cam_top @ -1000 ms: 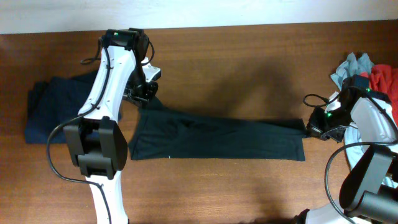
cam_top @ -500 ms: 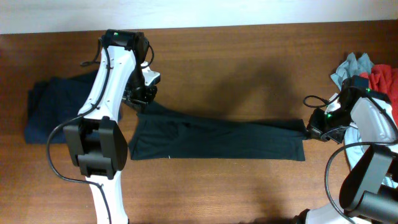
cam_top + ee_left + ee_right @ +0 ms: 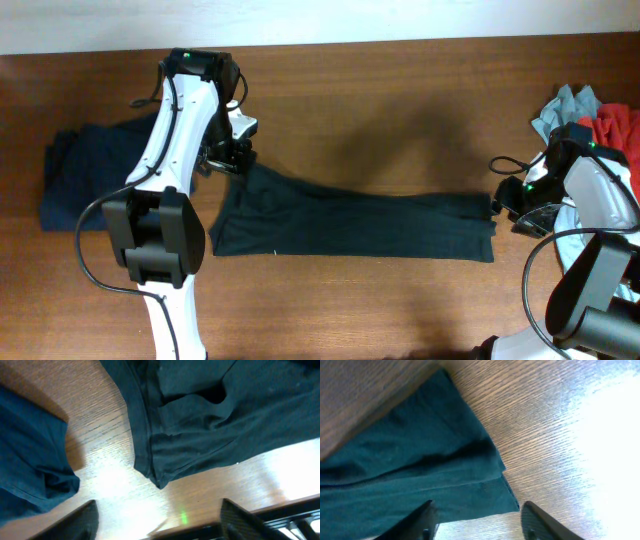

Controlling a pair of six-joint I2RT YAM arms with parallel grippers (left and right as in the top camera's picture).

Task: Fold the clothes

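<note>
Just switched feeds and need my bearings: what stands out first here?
A long dark garment lies stretched across the middle of the table, between the left gripper and right gripper, both open. A navy garment sits far left; a grey-blue and red pile far right.

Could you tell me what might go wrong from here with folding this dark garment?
1. The dark garment is rumpled near the left end effector, which is open; folding now could trap creases.
2. The navy garment lies close to that corner, so a grasp there might snag it.
3. The right end effector, open at the layered hem, may pinch only one layer.
</note>
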